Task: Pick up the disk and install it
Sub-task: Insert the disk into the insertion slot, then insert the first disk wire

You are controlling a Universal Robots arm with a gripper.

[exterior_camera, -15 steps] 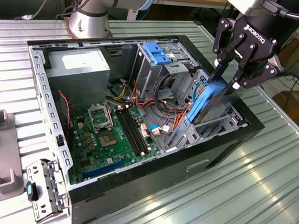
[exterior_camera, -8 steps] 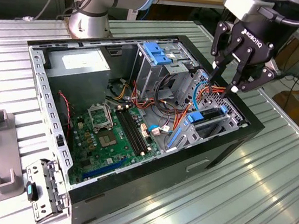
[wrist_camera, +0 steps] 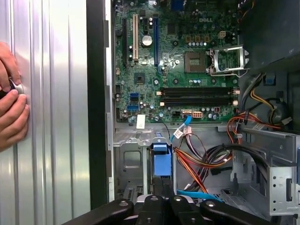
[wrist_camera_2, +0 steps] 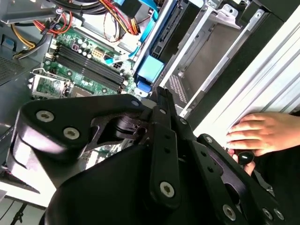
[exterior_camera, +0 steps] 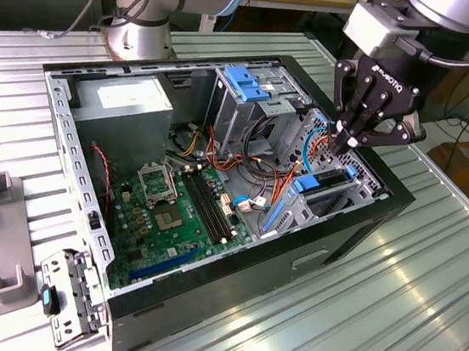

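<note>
I see my end effector pinched narrow, fingertips together, just above the dark metal, blue-railed disk lying in the open black computer case's drive bay.

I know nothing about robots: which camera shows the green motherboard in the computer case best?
The first wrist view: it faces the motherboard squarely, with most of it unblocked. The exterior view shows the motherboard at a slant, deep in the case. The second wrist view shows one part of it, the rest behind the tool.
</note>
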